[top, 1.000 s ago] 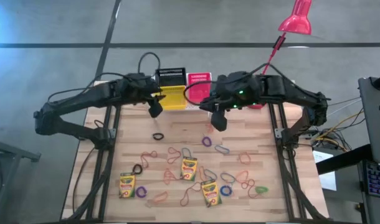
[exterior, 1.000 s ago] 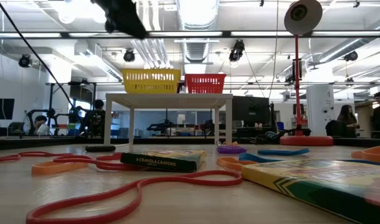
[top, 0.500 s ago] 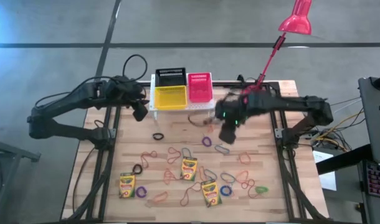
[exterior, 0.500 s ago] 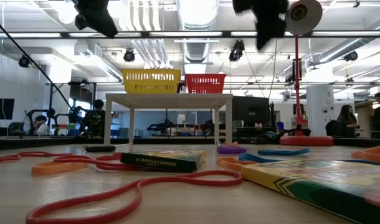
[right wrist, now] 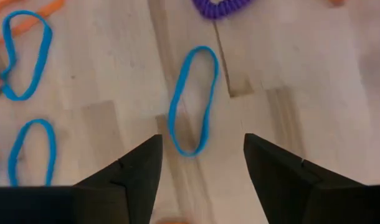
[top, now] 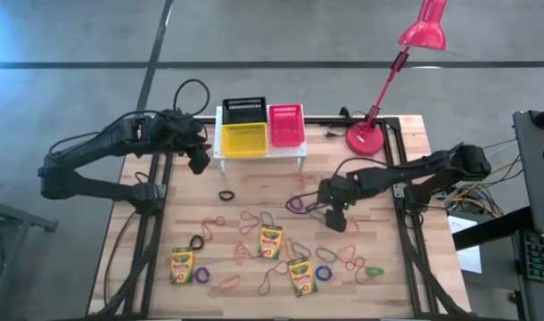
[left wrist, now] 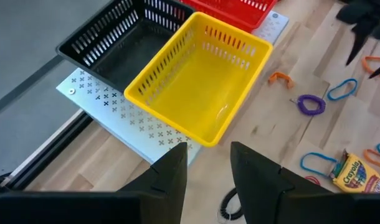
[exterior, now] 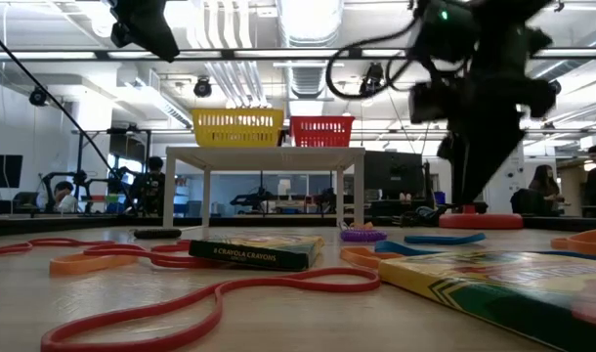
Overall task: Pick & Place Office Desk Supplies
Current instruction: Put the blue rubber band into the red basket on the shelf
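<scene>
Thin rubber-band loops lie scattered flat on the wooden table among three yellow-and-green crayon boxes (top: 182, 265), (top: 271, 242), (top: 300, 275). My right gripper (top: 336, 218) hovers open low over the table's right half, pointing steeply down. Its fingers stand either side of a blue band (right wrist: 191, 102) without touching it, and a purple band (right wrist: 221, 6) lies just beyond. My left gripper (left wrist: 209, 168) is open and holds nothing. It hangs high beside the left end of the stand, near the yellow basket (top: 243, 138). A black basket (top: 244, 110) and a red basket (top: 285, 123) sit there too.
The three baskets sit on a white perforated stand (top: 259, 155) at the table's far edge. A red desk lamp stands with its base (top: 366, 141) at the far right and its head (top: 424, 31) beyond the table. Dark frame rails (top: 401, 192) run along both sides.
My right gripper has swung down from high beside the stand toward the table's near right, tipping to point more steeply down, and now hangs just above the bands. My left gripper drew away from the yellow basket toward the table's left edge, then kept still.
</scene>
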